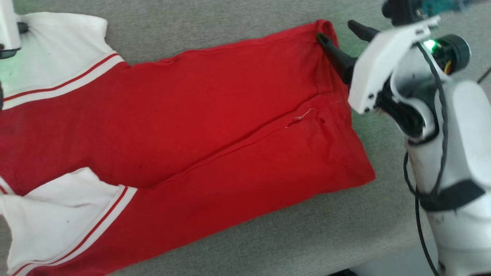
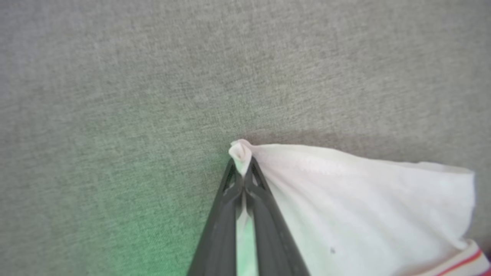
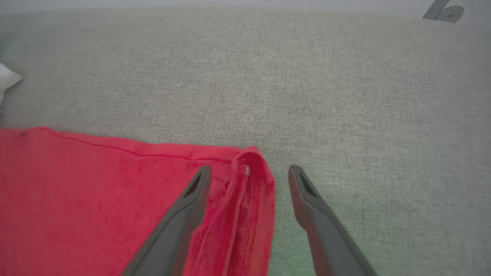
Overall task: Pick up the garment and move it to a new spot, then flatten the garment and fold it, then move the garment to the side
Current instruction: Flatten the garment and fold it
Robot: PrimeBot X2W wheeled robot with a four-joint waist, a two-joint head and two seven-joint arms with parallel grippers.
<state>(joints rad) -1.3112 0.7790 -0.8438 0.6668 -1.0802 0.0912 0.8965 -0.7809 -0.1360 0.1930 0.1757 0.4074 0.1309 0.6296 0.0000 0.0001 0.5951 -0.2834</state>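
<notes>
The garment (image 1: 191, 115) lies spread on the grey cloth-covered desk (image 1: 230, 23), a plain red face upward with a long crease across it; its white sleeves, edged in red-and-white stripes, lie toward the robot's left, the hem toward its right; a loose pale thread (image 1: 303, 115) sits near the hem. The left pincer (image 2: 241, 168) is pinched together on the bunched tip of one white sleeve (image 2: 345, 199). The right pincer (image 3: 249, 170) stands apart at the far hem corner, one finger (image 3: 191, 191) over the red cloth, the other (image 3: 307, 191) over bare desk, the rolled hem edge between them.
</notes>
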